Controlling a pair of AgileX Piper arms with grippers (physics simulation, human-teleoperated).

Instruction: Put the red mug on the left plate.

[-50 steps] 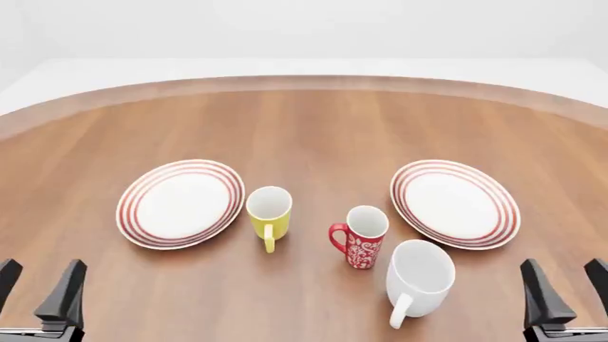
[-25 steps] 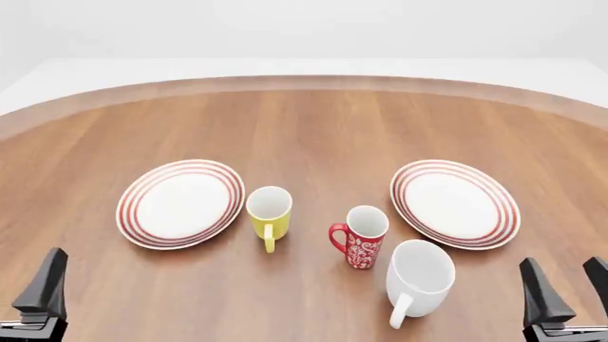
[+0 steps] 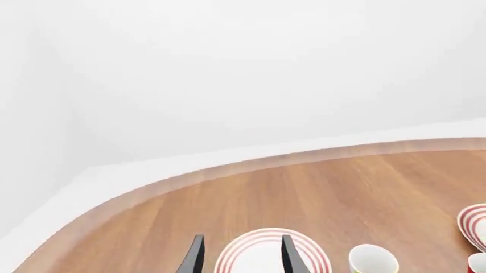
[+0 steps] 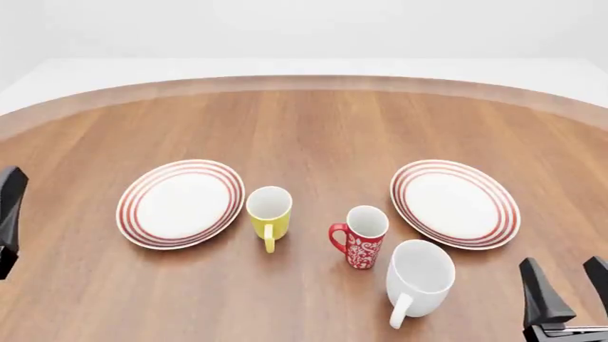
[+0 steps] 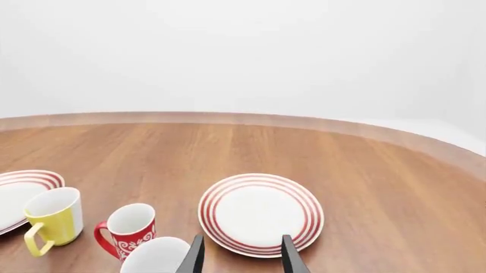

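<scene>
The red mug point(image 4: 362, 239) stands upright on the table between the two plates, handle to the left; it also shows in the right wrist view point(image 5: 127, 230). The left plate point(image 4: 181, 203) lies flat and bare, left of the yellow mug. My left gripper point(image 3: 243, 253) is open and empty; in the front view only one of its fingers point(image 4: 10, 203) shows at the left edge, well left of that plate. My right gripper point(image 4: 568, 288) is open and empty at the front right, right of the white mug.
A yellow mug point(image 4: 269, 214) stands beside the left plate. A larger white mug point(image 4: 418, 278) stands close in front of and right of the red mug. The right plate point(image 4: 456, 203) lies at the right. The table's curved far edge point(image 4: 304, 82) runs across the back.
My left gripper has moved left and away from the front edge, now mostly out of the front view. The right gripper and the mugs have not moved.
</scene>
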